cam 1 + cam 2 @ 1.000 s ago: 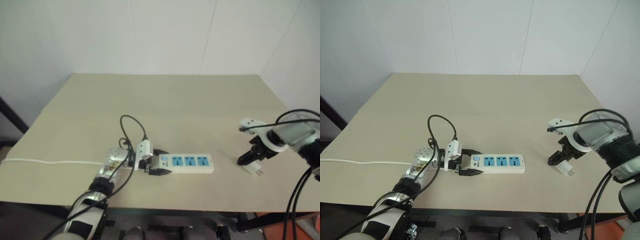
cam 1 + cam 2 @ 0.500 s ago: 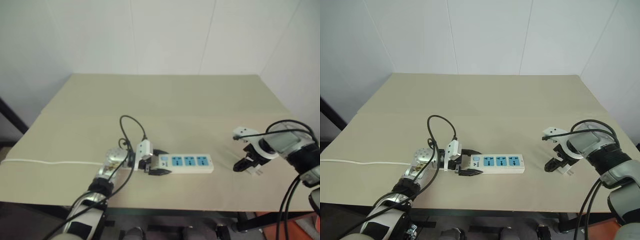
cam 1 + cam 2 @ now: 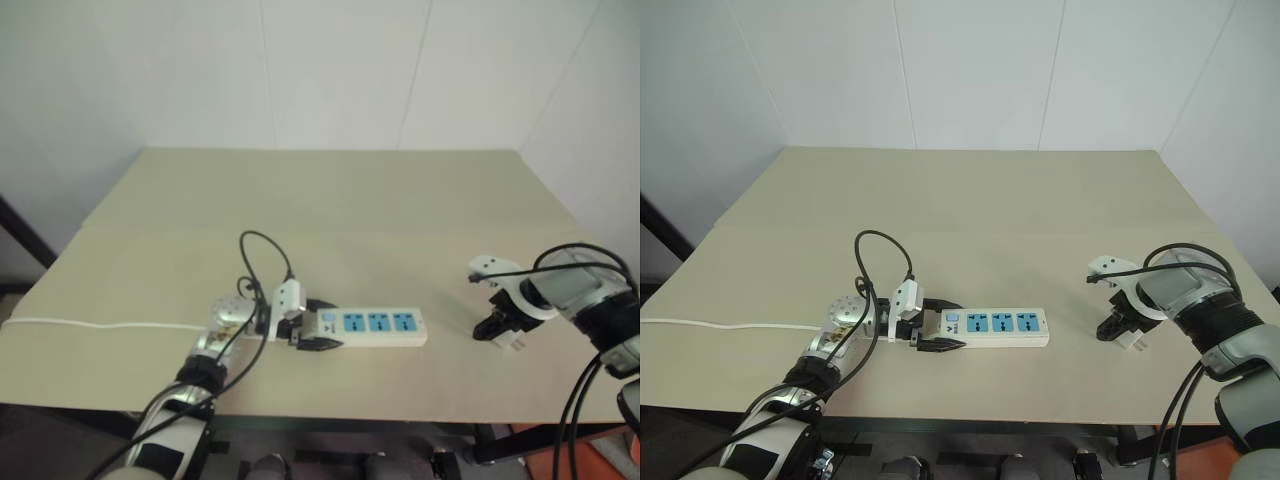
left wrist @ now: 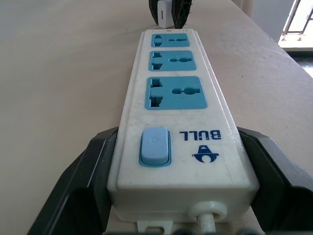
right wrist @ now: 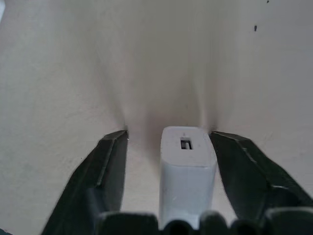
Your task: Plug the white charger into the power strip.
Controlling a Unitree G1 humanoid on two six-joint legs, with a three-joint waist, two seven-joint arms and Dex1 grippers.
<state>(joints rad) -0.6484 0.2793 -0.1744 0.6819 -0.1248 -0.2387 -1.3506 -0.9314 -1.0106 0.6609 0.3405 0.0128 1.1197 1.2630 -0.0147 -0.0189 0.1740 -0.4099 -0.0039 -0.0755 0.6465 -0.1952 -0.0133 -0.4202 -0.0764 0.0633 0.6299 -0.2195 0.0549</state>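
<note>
Fingers of my right gripper [image 5: 168, 147] straddle the white charger [image 5: 188, 169] with gaps either side, nothing gripped. At nine o'clock from it, my left gripper [image 4: 173, 196] is clamped on the power strip's [image 4: 176, 98] switch end, sockets running toward three o'clock on the table [image 3: 970, 200].

Beige table [image 3: 340, 200]: power strip [image 3: 372, 326] near front edge, white cord [image 3: 100, 324] trailing left; white charger [image 3: 510, 339] at right.

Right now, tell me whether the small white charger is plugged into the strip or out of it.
Out. The small white boxy charger lies on the beige table, between the right tool's black fingers, apart from the long white power strip with three vacant blue sockets.
</note>
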